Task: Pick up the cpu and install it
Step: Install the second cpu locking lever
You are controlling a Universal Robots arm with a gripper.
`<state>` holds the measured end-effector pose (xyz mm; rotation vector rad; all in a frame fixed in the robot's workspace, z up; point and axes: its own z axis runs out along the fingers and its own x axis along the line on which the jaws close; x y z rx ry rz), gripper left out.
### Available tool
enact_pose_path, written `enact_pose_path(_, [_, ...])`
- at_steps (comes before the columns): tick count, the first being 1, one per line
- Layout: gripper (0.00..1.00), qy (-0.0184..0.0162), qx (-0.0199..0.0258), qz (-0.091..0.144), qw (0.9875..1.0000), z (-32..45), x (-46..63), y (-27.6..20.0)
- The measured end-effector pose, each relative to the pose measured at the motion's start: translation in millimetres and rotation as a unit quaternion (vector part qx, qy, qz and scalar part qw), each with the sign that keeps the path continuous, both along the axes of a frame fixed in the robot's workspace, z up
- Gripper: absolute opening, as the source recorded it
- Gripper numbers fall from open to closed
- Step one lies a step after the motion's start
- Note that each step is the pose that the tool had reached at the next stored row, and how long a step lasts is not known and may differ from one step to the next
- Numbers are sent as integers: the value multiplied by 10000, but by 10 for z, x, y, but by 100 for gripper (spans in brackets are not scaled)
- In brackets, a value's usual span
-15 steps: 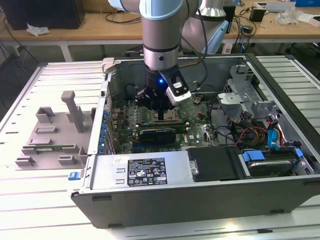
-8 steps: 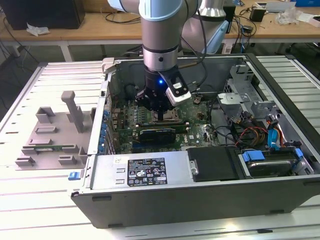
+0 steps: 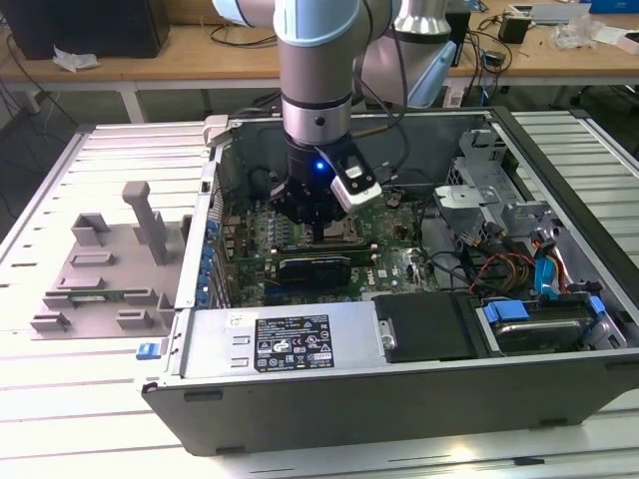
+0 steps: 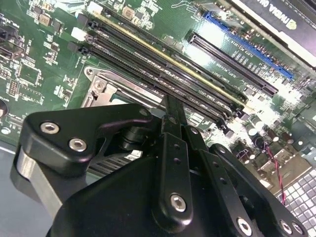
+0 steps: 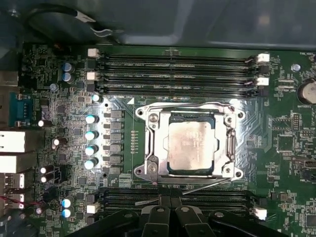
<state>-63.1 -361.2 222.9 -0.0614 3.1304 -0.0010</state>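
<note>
White slatted desk (image 3: 60,419) underneath; wooden bench (image 3: 200,55) behind, strewn with cables (image 3: 489,25); dark floor (image 3: 30,130) between; bright even light.

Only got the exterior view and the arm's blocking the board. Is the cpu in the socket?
Observer: Yes. In the first wrist view the cpu lies flat inside the socket frame.
Operator: Gripper on it?
Observer: No. The gripper is beside the socket, apart from the cpu, jaws together and holding nothing.
Operator: Seated skewed?
Observer: Doesn't look so. Its edges run parallel to the frame.
</note>
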Motion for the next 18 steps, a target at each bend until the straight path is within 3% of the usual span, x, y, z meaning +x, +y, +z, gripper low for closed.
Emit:
enact_pose_path(6, [11, -1, 1, 204, 9998, -14, -12, -2])
enact_pose_path(10, [11, 0, 0, 707, 9975, -25, -13, -3])
enact_pose_path(15, [11, -1, 18, 847, 9964, -69, -42, -3])
enact_pose_path(16, [11, -3, 36, 857, 9963, -81, -53, -3])
enact_pose_path(18, [11, -10, 115, 882, 9960, -107, -78, -11])
